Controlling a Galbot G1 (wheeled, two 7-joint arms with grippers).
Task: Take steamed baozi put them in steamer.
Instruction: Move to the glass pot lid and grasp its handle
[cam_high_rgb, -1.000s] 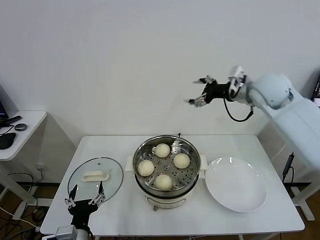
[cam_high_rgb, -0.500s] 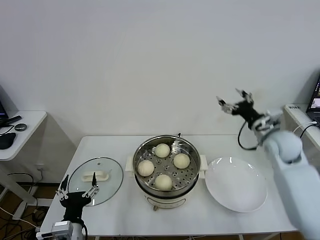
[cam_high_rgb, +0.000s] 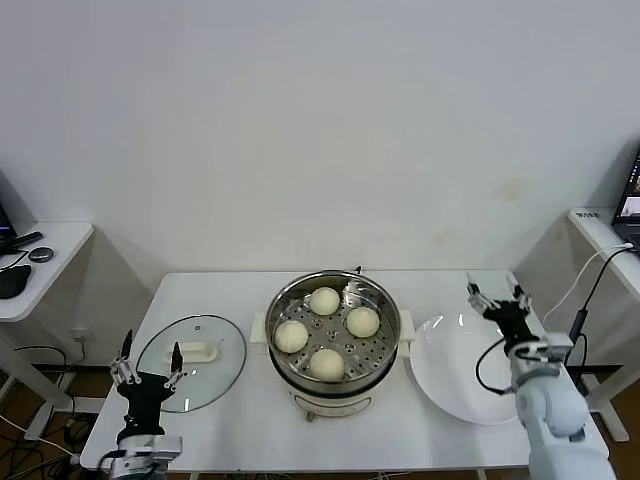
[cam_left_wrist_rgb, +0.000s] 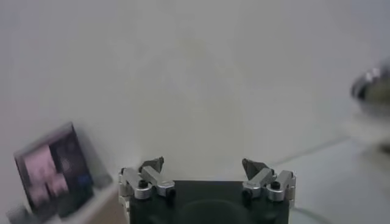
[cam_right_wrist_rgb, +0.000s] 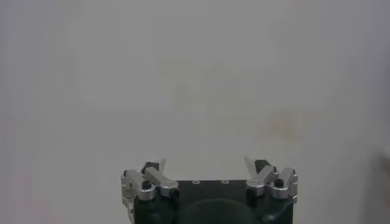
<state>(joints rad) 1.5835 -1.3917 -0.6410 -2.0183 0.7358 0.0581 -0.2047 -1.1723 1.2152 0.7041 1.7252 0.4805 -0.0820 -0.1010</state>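
All four steamed baozi (cam_high_rgb: 327, 332) lay inside the steamer (cam_high_rgb: 334, 338), midway between both wide-open, empty grippers: left gripper (cam_high_rgb: 148, 358), right gripper (cam_high_rgb: 497, 296).

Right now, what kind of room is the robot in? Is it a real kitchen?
Probably a lab or office set up for cooking practice, not a real kitchen: a plain white table against a bare wall, a steamer holding four baozi, and a side desk with computer gear.

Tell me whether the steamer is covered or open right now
Open. The steamer has no lid on; four steamed baozi show on its perforated tray, and the glass lid lies flat on the table beside it.
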